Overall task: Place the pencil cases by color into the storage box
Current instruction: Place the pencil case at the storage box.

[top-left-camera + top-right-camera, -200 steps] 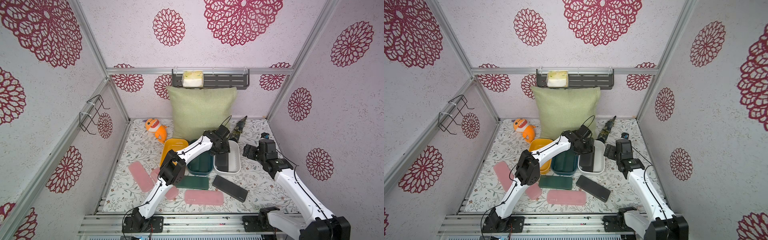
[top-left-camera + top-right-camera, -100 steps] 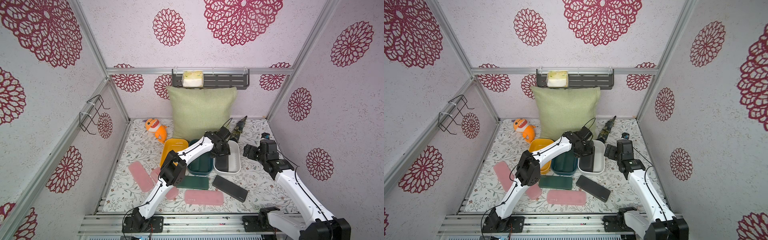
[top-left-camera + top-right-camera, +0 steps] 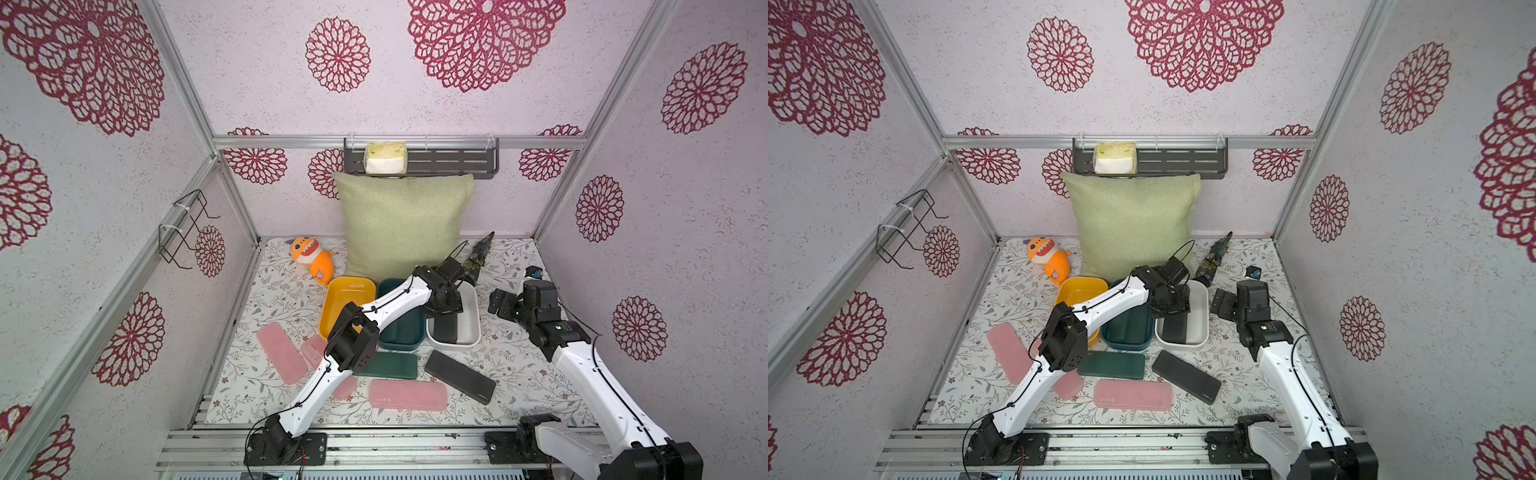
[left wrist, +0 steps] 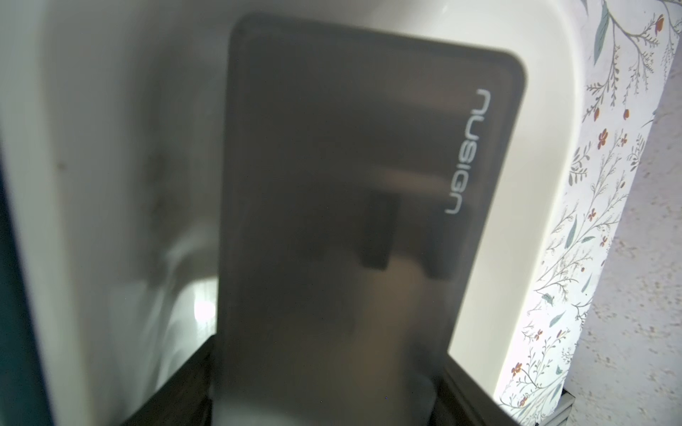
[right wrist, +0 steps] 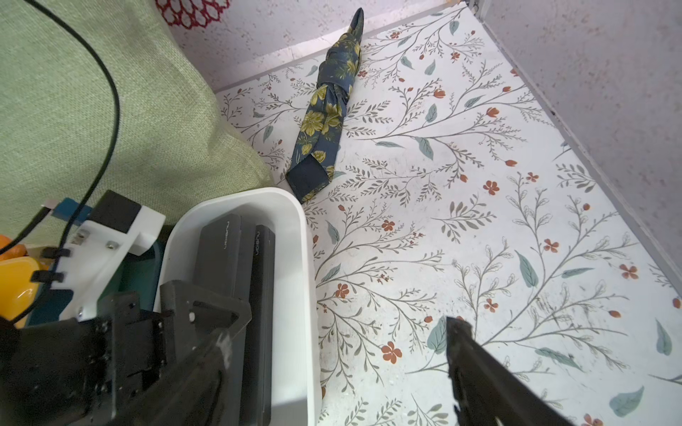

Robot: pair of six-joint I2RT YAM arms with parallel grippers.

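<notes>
My left gripper (image 3: 446, 309) (image 3: 1173, 309) reaches into the white tub (image 3: 471, 316) and is shut on a black pencil case (image 4: 350, 184) (image 3: 446, 330). The case leans lengthwise inside the tub (image 4: 516, 258). In the right wrist view two black cases (image 5: 221, 258) (image 5: 262, 295) lie side by side in the tub (image 5: 291, 258). On the table lie pink cases (image 3: 280, 352) (image 3: 409, 395), a green case (image 3: 390, 365) and a black case (image 3: 459, 376). My right gripper (image 3: 500, 303) (image 5: 339, 332) hangs open over the table just right of the tub, holding nothing.
A teal tub (image 3: 401, 336) and a yellow tub (image 3: 345, 299) stand left of the white one. Behind them are a green cushion (image 3: 403, 224), an orange plush toy (image 3: 311, 259) and a folded floral umbrella (image 5: 328, 110). My left arm hides part of a third pink case (image 3: 313, 351).
</notes>
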